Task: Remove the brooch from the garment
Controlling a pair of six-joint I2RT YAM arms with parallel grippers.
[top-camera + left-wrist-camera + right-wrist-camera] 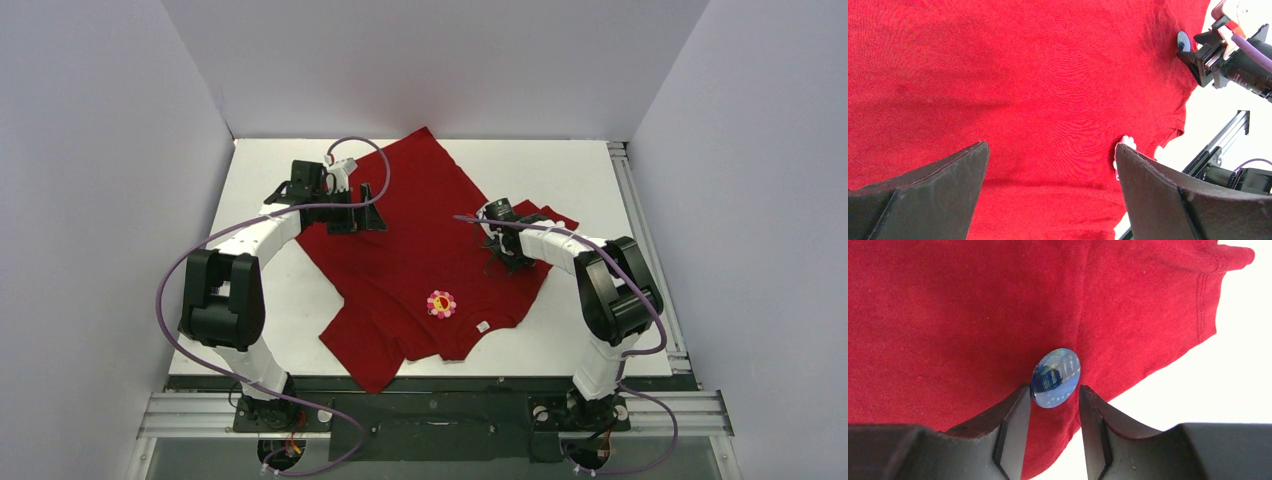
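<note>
The dark-red T-shirt (420, 230) lies spread on the white table. The pink flower brooch (441, 303) with a yellow centre is pinned near its neckline, apart from both grippers. In the left wrist view a bit of the brooch (1126, 142) peeks out beside my right finger. My left gripper (362, 218) is open and empty over the shirt's far left part (1052, 147). My right gripper (505, 252) is closing, its fingertips (1054, 395) on either side of a round blue badge (1055, 377) on the shirt's right edge.
A small white neck tag (483, 325) sits right of the brooch. The blue badge also shows in the left wrist view (1183, 41). White walls enclose the table on three sides. A rail (640, 230) runs along the table's right edge.
</note>
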